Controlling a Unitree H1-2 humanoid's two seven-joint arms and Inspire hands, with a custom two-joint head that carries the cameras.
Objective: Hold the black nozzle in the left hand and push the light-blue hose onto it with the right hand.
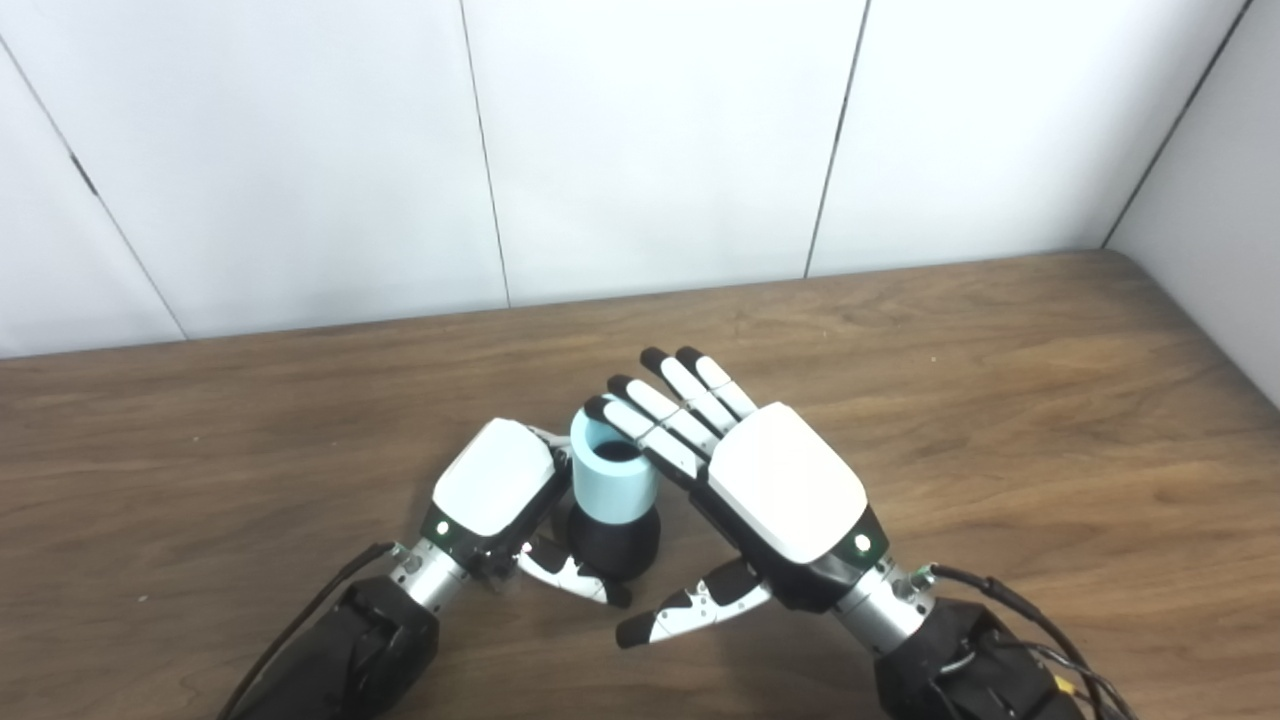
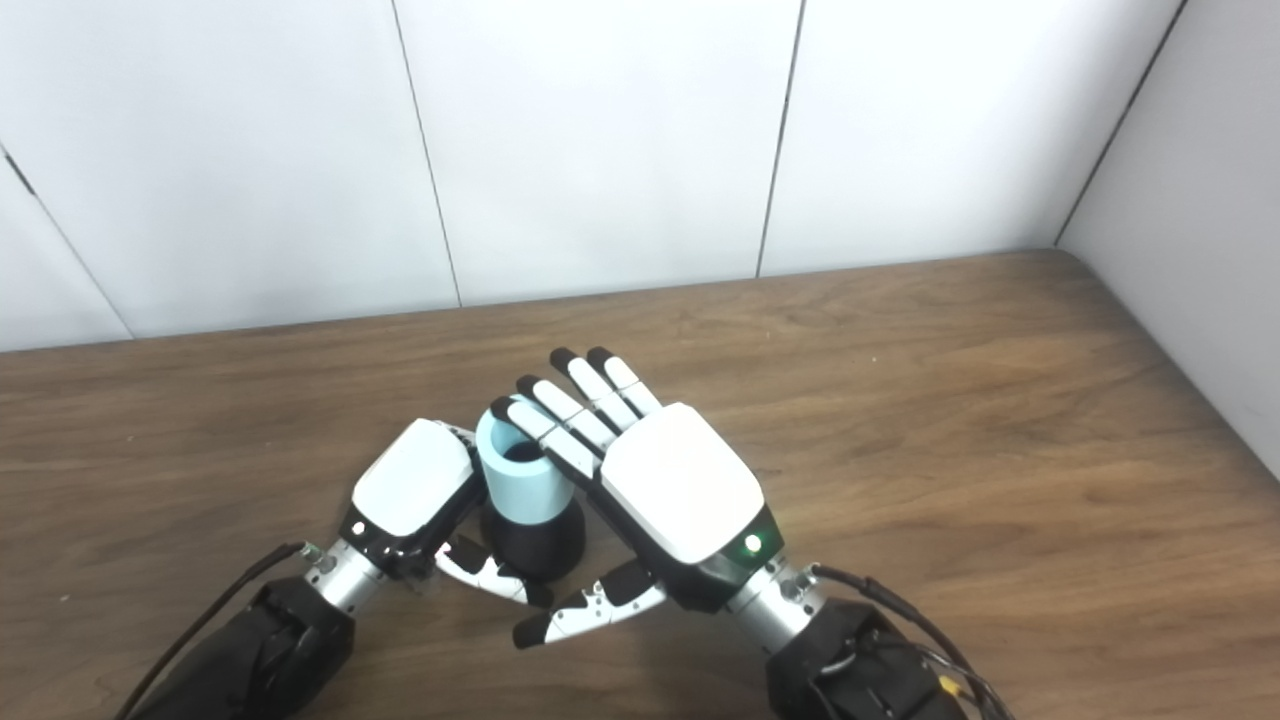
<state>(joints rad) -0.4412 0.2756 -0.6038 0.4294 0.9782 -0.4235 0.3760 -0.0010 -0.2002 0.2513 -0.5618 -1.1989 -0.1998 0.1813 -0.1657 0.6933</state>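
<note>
The black nozzle (image 1: 614, 546) stands upright on the wooden table (image 1: 1000, 400) near the front middle. A short light-blue hose (image 1: 616, 486) sits on top of it, open end up. My left hand (image 1: 495, 490) is curled around the nozzle from the left, with its thumb across the front of the base and its fingers hidden behind the hose. My right hand (image 1: 775, 490) is to the right, open with fingers straight and thumb spread. Its fingertips (image 1: 612, 412) lie over the hose's top rim.
White wall panels (image 1: 650, 150) close off the table's far edge, and a grey side wall (image 1: 1220, 220) runs along the right. Bare wood surrounds both hands. Cables trail from both forearms at the bottom edge.
</note>
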